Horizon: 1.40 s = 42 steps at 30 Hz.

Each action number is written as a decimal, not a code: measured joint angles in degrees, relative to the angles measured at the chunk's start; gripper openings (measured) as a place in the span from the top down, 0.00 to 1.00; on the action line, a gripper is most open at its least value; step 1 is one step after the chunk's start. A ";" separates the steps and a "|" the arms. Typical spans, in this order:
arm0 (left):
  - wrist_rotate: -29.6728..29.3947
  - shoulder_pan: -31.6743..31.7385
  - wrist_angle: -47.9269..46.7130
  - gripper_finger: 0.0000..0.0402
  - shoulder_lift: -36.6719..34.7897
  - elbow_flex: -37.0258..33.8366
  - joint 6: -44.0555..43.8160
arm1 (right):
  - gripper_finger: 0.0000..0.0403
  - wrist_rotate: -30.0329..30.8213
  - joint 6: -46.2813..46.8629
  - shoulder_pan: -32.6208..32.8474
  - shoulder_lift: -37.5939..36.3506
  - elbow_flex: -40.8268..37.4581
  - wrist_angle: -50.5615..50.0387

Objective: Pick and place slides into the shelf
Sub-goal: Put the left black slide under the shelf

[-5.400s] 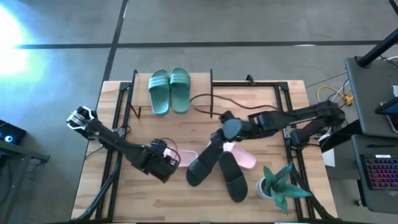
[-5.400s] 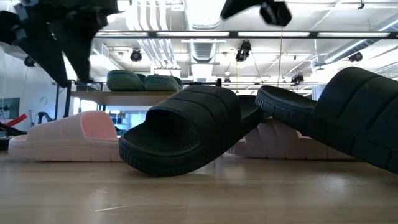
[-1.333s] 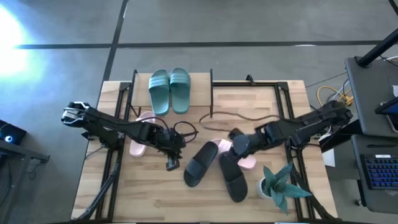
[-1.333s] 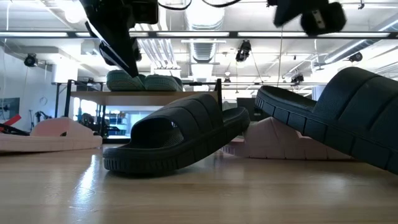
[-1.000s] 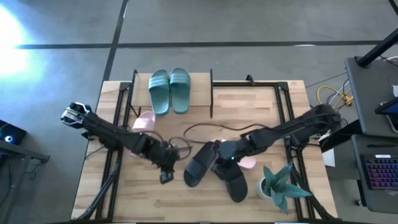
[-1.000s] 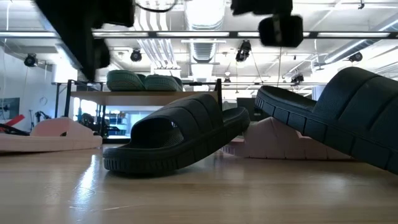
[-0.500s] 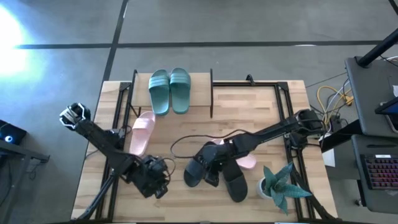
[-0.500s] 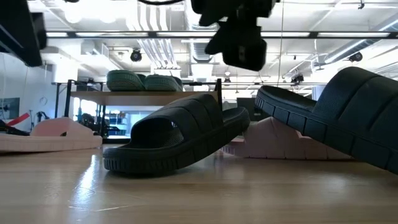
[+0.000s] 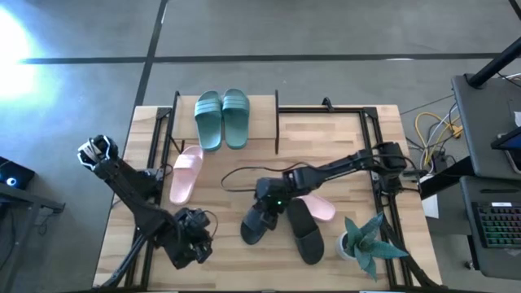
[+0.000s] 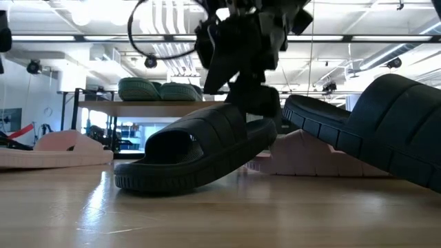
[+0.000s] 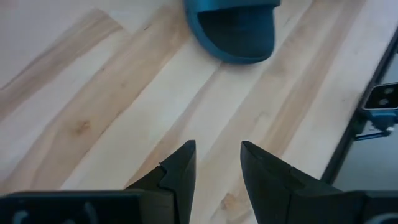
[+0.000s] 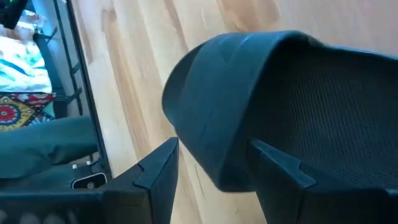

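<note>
The black slide (image 9: 262,218) lies mid-table, its long axis running near-left to far-right, its far end directly under my right gripper (image 9: 273,198), jaws spread astride it without gripping, while my left gripper (image 9: 192,244) waits open, empty, near-left.

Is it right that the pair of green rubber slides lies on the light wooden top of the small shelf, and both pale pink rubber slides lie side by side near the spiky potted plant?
Not quite. The green rubber slides do lie on the shelf, but the pink pair is split: the high view shows one pale pink slide by the shelf's left end and the other pink slide among the black slides near the potted plant.
</note>
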 joint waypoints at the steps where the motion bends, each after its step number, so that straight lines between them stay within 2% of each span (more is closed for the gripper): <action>1: -0.04 -0.10 0.18 0.72 0.00 0.00 0.01 | 0.56 -0.47 0.23 -0.01 0.49 0.00 0.43; 9: -2.29 -0.35 -0.75 0.72 0.02 0.00 0.21 | 0.59 -0.74 1.76 -0.06 1.35 0.04 2.39; 19: -1.95 -0.35 -1.23 0.72 0.02 -0.02 0.49 | 0.91 0.32 -1.16 -0.17 3.23 0.02 4.93; 22: -1.62 -0.37 -1.19 0.72 0.02 -0.02 0.42 | 0.96 0.68 -1.27 -0.23 3.28 -0.04 6.02; 25: -1.14 -0.39 -1.15 0.72 0.02 -0.02 0.15 | 0.97 3.93 -1.03 -0.12 3.07 -0.04 7.65; 29: -1.07 -0.43 -1.10 0.72 0.02 -0.02 0.04 | 0.97 13.39 1.21 -0.14 1.84 1.65 7.74; 31: -1.05 -0.43 -1.09 0.72 0.02 -0.02 -0.14 | 0.97 20.64 5.08 -0.19 0.56 2.62 8.05; 33: -1.03 -0.46 -1.43 0.72 0.02 -0.02 -1.57 | 0.98 30.51 11.81 0.17 -1.17 3.17 7.96; 35: -1.02 -0.60 -3.54 0.72 0.02 -0.02 -4.52 | 0.97 41.19 23.97 0.87 -3.07 3.23 7.33; 37: -1.00 -0.93 -7.65 0.72 0.02 -0.02 -9.81 | 0.96 49.20 38.92 1.50 -4.60 3.19 6.02; 40: -0.96 -2.06 -15.83 0.72 0.02 -0.04 -19.53 | 0.94 53.51 58.67 1.87 -5.64 3.13 3.38; 42: -0.95 -2.96 -20.18 0.72 0.02 -0.04 -25.02 | 0.92 53.66 65.53 1.87 -5.25 3.08 3.25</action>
